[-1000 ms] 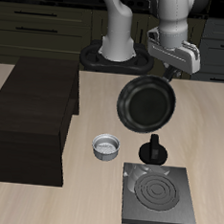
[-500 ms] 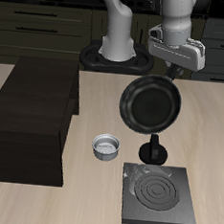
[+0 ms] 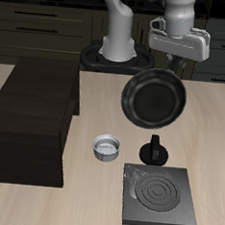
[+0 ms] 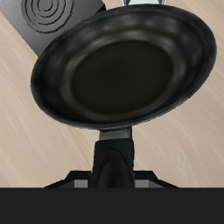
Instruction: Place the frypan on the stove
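Frypan (image 3: 154,99) hangs in the air, tilted steeply so its inside faces the camera in the ext. view, held by its handle. Claw (image 3: 174,58) is clenched on the handle end, just above the pan's rim; wrist view shows the handle (image 4: 114,157) running from the claw straight into the pan bowl (image 4: 122,74), fingers themselves mostly hidden at the frame edge. Pan is well clear of the desk (image 3: 39,205), nothing touching it but the claw.

Stove (image 3: 160,197) lies flat on the desk, well below the claw and nearer the desk's front edge, ring burner facing up, large black knob at its back edge. In wrist view a corner of the stove (image 4: 57,17) peeks past the pan rim.

The stove's black knob stands upright below the pan, between claw and burner, just beside the stove's back edge. Small silver bowl (image 3: 106,147) sits on the desk beside the stove's knob, apart from it. Dark cabinet block (image 3: 32,122) stands left of the bowl in the ext. view, far from the claw.
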{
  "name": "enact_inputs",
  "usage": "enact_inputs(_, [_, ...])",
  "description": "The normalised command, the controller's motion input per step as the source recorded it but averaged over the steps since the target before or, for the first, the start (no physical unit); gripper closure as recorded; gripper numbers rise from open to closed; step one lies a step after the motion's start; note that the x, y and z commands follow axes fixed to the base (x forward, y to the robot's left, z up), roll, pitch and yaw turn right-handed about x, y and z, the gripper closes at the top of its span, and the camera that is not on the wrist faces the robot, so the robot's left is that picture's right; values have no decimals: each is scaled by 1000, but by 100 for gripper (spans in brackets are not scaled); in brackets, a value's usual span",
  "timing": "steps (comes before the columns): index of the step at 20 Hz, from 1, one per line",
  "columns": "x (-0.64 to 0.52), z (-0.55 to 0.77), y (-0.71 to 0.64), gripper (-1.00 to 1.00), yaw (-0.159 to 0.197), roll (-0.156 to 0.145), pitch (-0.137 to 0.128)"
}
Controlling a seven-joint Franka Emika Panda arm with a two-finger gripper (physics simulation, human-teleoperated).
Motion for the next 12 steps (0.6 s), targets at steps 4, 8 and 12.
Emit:
enact_inputs(4, [62,34,-34,100,161,-24,-21])
enact_inputs(8, [108,9,-20,100,98,6,27])
enact_inputs(12, [57,103,-27,100,109,3,-22])
